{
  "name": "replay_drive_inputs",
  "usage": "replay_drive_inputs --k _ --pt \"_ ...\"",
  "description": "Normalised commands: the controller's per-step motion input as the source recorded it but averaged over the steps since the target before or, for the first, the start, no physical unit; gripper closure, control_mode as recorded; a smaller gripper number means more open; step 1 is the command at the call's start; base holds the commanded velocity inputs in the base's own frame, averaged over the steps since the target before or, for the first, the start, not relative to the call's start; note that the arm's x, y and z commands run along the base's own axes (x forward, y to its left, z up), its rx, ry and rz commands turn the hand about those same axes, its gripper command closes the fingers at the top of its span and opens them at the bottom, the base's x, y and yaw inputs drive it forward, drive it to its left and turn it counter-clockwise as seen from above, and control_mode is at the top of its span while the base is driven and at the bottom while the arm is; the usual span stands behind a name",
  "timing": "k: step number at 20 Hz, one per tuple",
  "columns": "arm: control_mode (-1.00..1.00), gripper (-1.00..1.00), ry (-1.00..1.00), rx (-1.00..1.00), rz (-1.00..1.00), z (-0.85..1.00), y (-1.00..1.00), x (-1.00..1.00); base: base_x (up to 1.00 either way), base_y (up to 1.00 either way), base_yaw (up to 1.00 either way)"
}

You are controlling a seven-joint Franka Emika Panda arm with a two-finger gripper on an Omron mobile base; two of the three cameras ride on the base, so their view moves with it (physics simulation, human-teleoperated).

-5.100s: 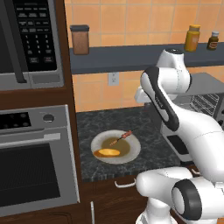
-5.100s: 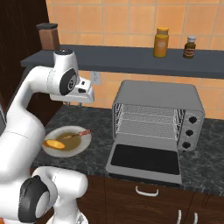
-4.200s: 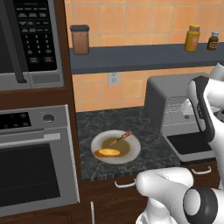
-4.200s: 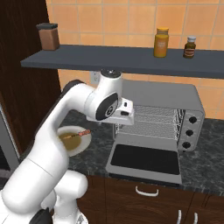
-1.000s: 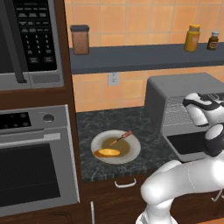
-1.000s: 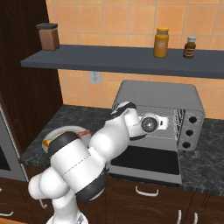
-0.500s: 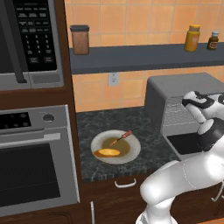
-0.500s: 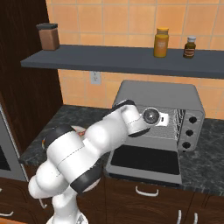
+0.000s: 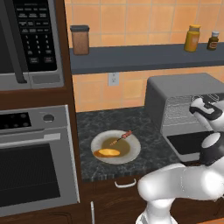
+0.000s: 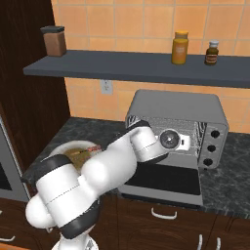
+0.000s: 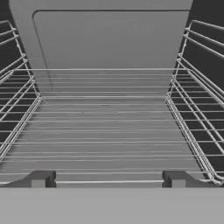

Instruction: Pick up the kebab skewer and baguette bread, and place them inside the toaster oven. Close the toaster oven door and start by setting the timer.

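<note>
Two built-in appliances are stacked at the far left of the left base view: a black-panel microwave (image 9: 30, 41) above and a steel oven (image 9: 37, 162) below, both set in dark wood cabinetry. To their right, a dark speckled bench (image 9: 131, 118) is seen against an orange tiled wall with a white outlet (image 9: 113, 79). A round plate (image 9: 131, 151) lies on the bench near its front edge; the baguette bread (image 9: 107, 152) rests on the plate's left side, and the kebab skewer (image 9: 121, 137) lies tilted just beyond it, toward the plate's middle. Whether the two touch cannot be told.

A dark shelf (image 9: 144, 57) is mounted on the wall above the bench. A brown canister (image 9: 80, 40) stands at its left end, and a yellow jar (image 9: 192, 38) and a small dark bottle (image 9: 213, 40) stand together at its right end.

Further right, the toaster oven (image 10: 176, 110) sits on the bench, close to the plate. The toaster oven door (image 10: 166, 183) is folded down flat in front of it, and three knobs (image 10: 211, 148) are lined up on its right panel. The end effector (image 11: 107, 179) is held at the oven's mouth, its tips spread wide over the wire rack (image 11: 105, 131) with nothing between them.
</note>
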Motion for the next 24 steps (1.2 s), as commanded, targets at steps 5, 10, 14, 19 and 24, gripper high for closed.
replay_drive_inputs --k 5,10,14,19,24 --pt "-1.00 -1.00 0.19 0.00 0.00 -0.78 -0.05 -1.00 0.00 0.00 0.00" --pt "-1.00 -1.00 0.13 0.00 0.00 -0.57 -0.04 -0.87 0.00 0.00 0.00" --pt "-1.00 -1.00 0.01 0.01 0.00 0.10 -0.08 -0.79 0.00 0.00 0.00" --pt "-1.00 -1.00 0.05 0.05 0.00 0.77 -0.03 -0.30 0.00 0.00 0.00" --pt "-1.00 -1.00 0.25 0.02 0.06 0.70 0.31 -0.15 0.00 0.00 0.00"
